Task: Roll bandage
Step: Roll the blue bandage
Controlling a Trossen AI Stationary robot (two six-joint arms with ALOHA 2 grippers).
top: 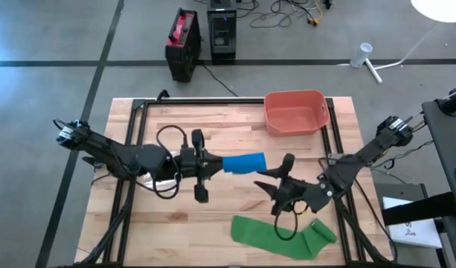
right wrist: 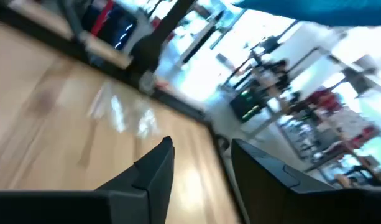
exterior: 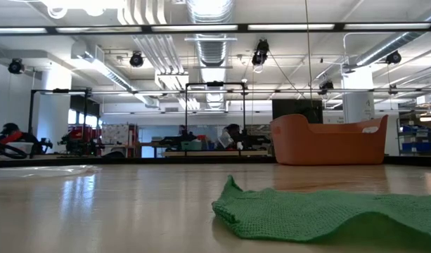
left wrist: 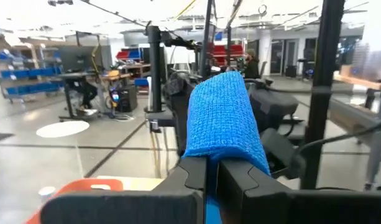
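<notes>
The wooden table (top: pixel 213 216) is pale slatted timber in a black frame, with a smooth orange plastic tub (top: pixel 293 113) at its far edge. A green bandage (top: pixel 280 234), loosely knitted and crumpled, lies flat at the near edge. The blue bandage (top: pixel 243 163) is already a plump cylinder held above the middle, clenched at one end by the left gripper (top: pixel 201 165). The right gripper (top: pixel 281 184) hovers just beside its free end, fingers parted and empty. I'd say rolling is nearly done; next it must nip that end.
</notes>
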